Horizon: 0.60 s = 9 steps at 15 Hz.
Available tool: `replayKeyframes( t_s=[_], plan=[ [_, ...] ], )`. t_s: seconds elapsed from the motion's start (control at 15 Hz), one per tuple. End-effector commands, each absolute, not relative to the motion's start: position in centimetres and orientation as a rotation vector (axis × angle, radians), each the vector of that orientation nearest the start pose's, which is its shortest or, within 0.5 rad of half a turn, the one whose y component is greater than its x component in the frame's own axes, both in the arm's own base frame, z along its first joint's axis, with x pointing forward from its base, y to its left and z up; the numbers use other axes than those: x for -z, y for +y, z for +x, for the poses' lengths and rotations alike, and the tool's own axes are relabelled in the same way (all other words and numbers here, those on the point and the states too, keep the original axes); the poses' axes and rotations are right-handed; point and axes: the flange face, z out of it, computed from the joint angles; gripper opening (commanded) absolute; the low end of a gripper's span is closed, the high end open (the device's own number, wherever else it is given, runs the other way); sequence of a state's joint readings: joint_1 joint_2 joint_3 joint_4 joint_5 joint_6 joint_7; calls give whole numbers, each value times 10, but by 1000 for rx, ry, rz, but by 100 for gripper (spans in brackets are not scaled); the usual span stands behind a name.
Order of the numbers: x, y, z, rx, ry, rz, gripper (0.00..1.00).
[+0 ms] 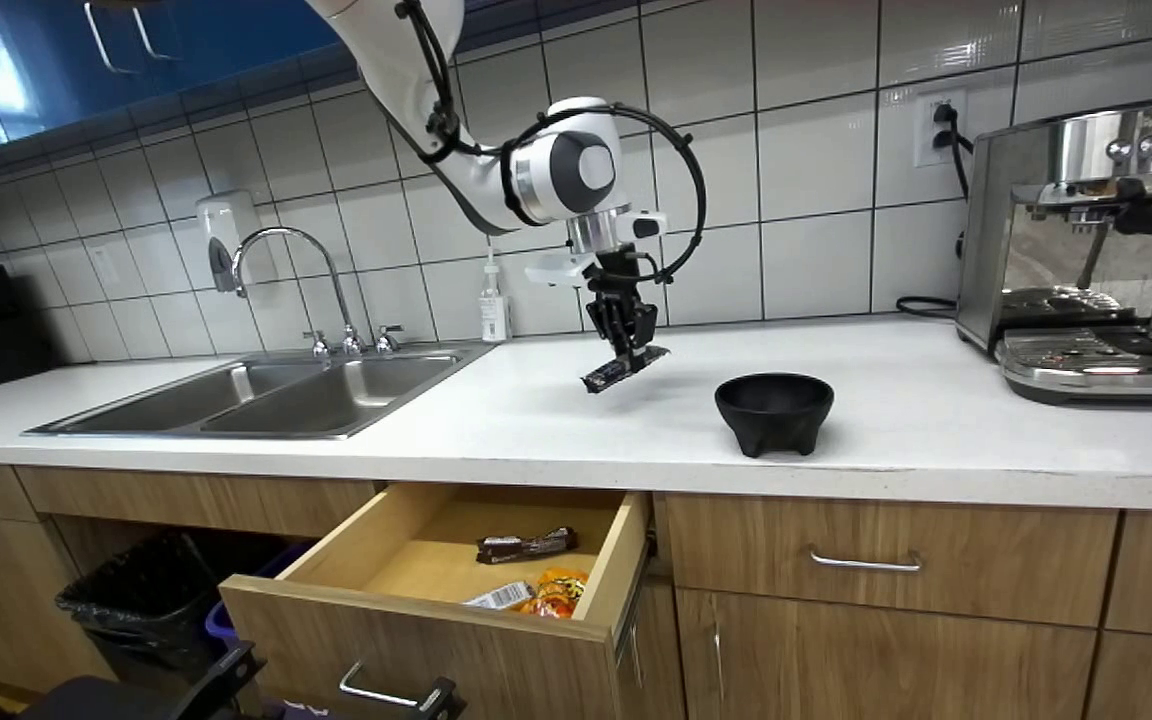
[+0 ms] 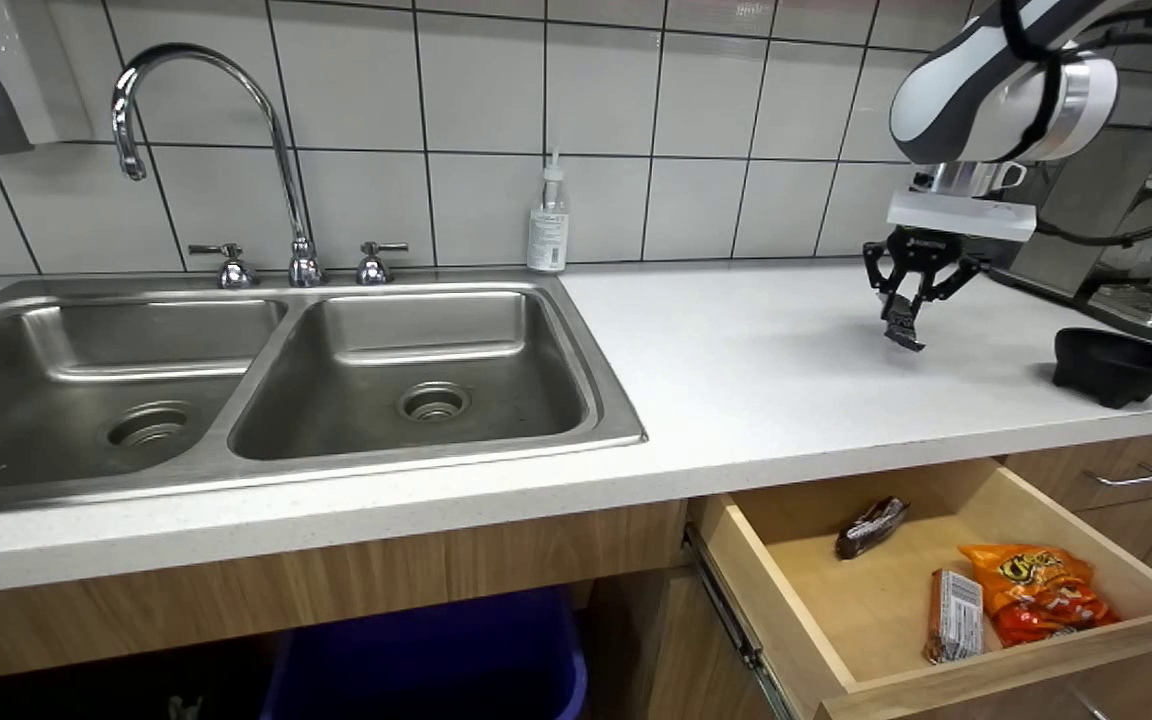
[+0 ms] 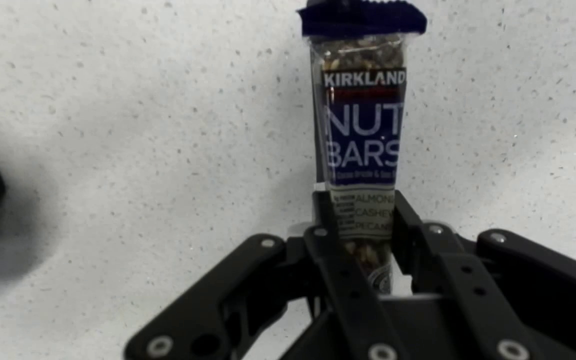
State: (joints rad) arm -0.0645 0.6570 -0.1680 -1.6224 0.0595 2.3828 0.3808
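On the wrapped bar (image 3: 363, 142), pale letters read "KIRKLAND" over "NUT BARS"; its light band reads "ALMON", "CASHEW" and "PECAN", ends cut off. In an exterior view, near the front edge of the drawer (image 2: 851, 600), lettering on an orange bag (image 2: 1036, 592) and print on the packet (image 2: 956, 615) beside it are too blurred to read.

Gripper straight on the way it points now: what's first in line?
The white countertop, likely; the gripper points down at it, and the nut bar in its jaws would probably touch first. The gap is hard to judge.
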Motion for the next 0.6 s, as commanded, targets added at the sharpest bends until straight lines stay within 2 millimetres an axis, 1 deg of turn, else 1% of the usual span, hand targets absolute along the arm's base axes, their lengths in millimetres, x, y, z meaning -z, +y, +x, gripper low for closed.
replayKeyframes(
  t_s=[0.0, 0.53],
  plan=[
    [-267, -130, 645, 220, 1058, -2996, 8],
    [-270, -111, 580, 243, 1265, -2903, 8]
  ],
)
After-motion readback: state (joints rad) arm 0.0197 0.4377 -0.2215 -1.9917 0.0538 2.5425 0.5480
